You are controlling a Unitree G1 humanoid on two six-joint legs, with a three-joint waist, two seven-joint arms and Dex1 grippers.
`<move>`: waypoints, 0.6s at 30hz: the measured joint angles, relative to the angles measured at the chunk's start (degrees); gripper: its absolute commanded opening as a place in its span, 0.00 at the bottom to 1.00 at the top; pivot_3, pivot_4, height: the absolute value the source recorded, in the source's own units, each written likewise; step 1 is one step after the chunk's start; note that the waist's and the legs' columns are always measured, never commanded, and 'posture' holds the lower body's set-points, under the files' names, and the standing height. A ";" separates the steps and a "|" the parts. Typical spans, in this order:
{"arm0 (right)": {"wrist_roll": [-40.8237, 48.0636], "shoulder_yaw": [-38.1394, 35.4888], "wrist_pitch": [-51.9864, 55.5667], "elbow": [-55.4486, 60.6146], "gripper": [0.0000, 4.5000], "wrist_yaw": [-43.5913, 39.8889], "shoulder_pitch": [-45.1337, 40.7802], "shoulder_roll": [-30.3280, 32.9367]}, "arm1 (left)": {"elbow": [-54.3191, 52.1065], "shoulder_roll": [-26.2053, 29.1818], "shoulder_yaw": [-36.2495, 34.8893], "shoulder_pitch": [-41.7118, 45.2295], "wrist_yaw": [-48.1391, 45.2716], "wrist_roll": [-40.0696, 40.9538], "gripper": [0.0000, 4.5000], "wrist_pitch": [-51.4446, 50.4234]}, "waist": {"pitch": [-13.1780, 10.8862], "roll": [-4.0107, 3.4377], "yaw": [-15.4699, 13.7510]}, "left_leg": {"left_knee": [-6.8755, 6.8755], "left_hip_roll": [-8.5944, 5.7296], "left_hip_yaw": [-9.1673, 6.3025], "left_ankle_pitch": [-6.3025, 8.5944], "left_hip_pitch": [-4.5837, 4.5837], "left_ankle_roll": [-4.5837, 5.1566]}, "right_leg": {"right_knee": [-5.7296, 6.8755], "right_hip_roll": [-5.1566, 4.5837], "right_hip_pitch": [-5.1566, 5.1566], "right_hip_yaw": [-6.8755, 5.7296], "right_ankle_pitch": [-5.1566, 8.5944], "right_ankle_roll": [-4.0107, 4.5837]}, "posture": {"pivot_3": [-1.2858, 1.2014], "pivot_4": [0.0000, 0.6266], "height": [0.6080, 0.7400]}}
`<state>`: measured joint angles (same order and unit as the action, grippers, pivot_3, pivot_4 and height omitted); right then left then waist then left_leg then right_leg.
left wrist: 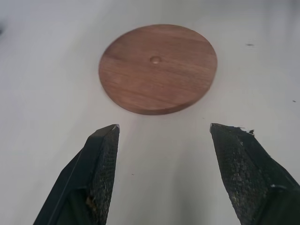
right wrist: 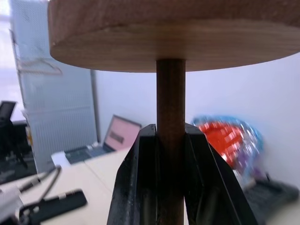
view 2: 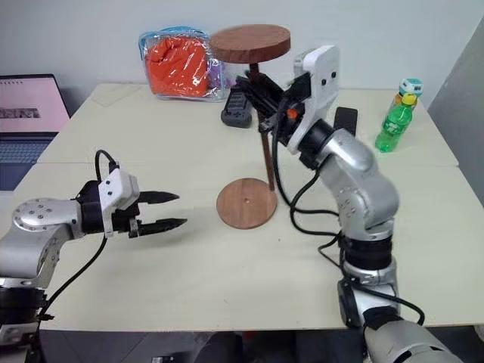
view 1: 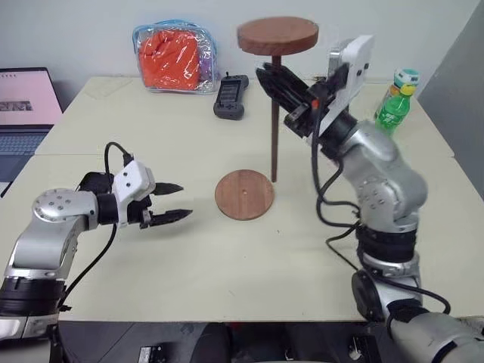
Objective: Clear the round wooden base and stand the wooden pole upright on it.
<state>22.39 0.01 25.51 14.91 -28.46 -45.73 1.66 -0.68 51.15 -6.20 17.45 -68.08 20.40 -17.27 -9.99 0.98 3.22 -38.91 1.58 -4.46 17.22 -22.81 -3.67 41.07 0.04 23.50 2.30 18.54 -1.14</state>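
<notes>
The round wooden base [view 1: 244,194] is lying flat near the middle of the worktop [view 1: 227,272], its top bare and the small centre hole showing, so the clearing part is looking done. What is left is the standing of the pole.

Going from the left edge: a laptop [view 1: 26,106] is sitting just off the worktop's left side. The left end effector [view 1: 172,202] is hovering low over the worktop toward the left edge, its two fingers spread apart and holding nothing, pointing at the base but well apart from it.

Past the base, the wooden pole [view 1: 274,128] is hanging upright in the air, disc end uppermost, its lower tip just to the right of the base and not on it. The right end effector [view 1: 274,79] is clamping the rod just under that disc, fingers closed on it.

Along the far edge an orange bundle in a clear bag [view 1: 175,57] and a dark handset [view 1: 231,96] are resting, and a green bottle [view 1: 394,106] is standing at the far right corner. None of them is blocking the way to the base, as far as I can judge.
</notes>
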 measured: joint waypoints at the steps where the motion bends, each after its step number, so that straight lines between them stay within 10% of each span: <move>1: -1.11 1.86 -3.69 -1.42 0.06 -0.40 0.75 -1.26 | -0.91 -0.05 0.00 -0.02 0.11 0.19 0.72 -0.39 | 0.00 -0.01 0.04 | 0.01 0.00 0.00 -0.01 0.00 -0.02 | 0.00 0.02 0.01 0.00 0.00 0.00 | 0.52 0.24 1.00; 18: -9.65 8.17 -33.35 -28.23 0.06 -3.89 2.08 -6.75 | -8.95 -2.77 1.57 -2.19 3.84 2.32 0.72 -4.50 | -0.01 -0.01 0.13 | 0.06 0.05 0.04 -0.05 0.11 -0.10 | 0.01 0.04 -0.01 0.07 0.00 0.00 | 0.52 0.24 1.00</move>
<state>12.74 8.18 -7.84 -13.32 -32.35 -43.64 -5.09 -9.63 48.38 -4.64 15.25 -64.24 22.72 -21.77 -10.00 0.97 3.35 -38.85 1.63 -4.43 17.16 -22.70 -3.77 41.08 0.07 23.49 2.36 18.54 -1.14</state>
